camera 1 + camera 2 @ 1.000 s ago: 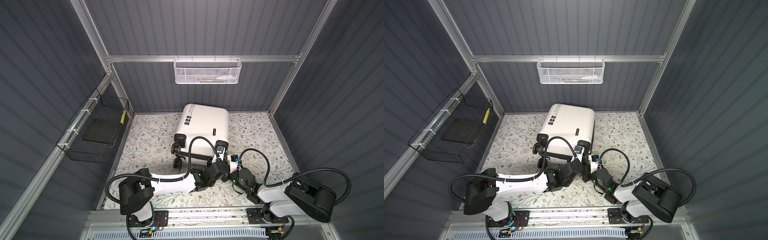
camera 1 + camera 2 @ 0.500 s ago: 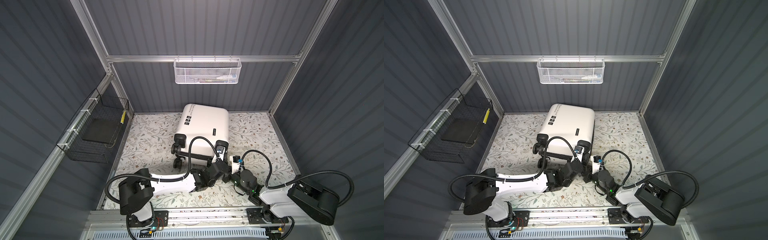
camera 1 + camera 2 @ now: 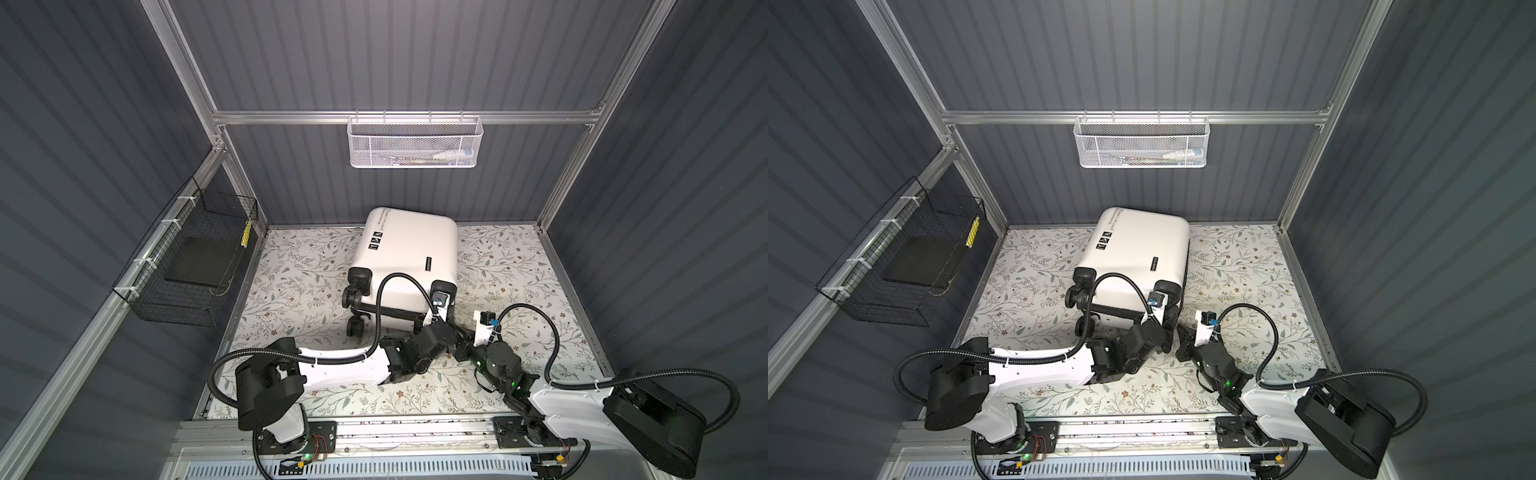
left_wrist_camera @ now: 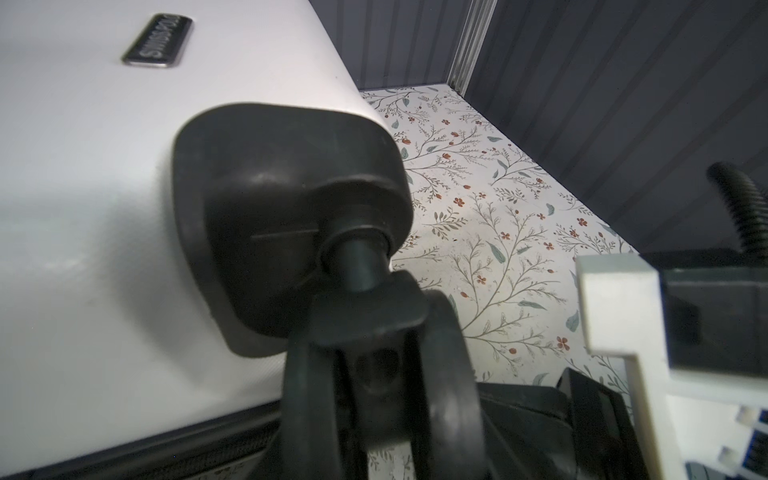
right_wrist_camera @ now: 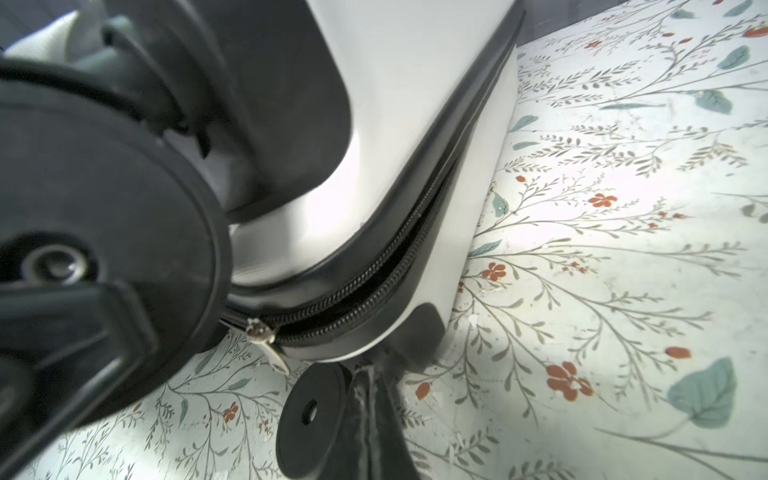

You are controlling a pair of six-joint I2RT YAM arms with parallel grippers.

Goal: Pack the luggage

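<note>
Right claw [image 5: 368,374] is standing clenched and empty, its tips just short of the zipper slider [image 5: 259,330], whose pull tab is hanging free. It is seemingly lining up to take the tab. Beside it, left claw [image 3: 434,322] is clamping the corner wheel [image 4: 374,374], likely bracing the case. Beyond both claws, the luggage [image 3: 405,249] is lying flat on the worktop [image 3: 299,270], its zipper gaping past the slider.
</note>
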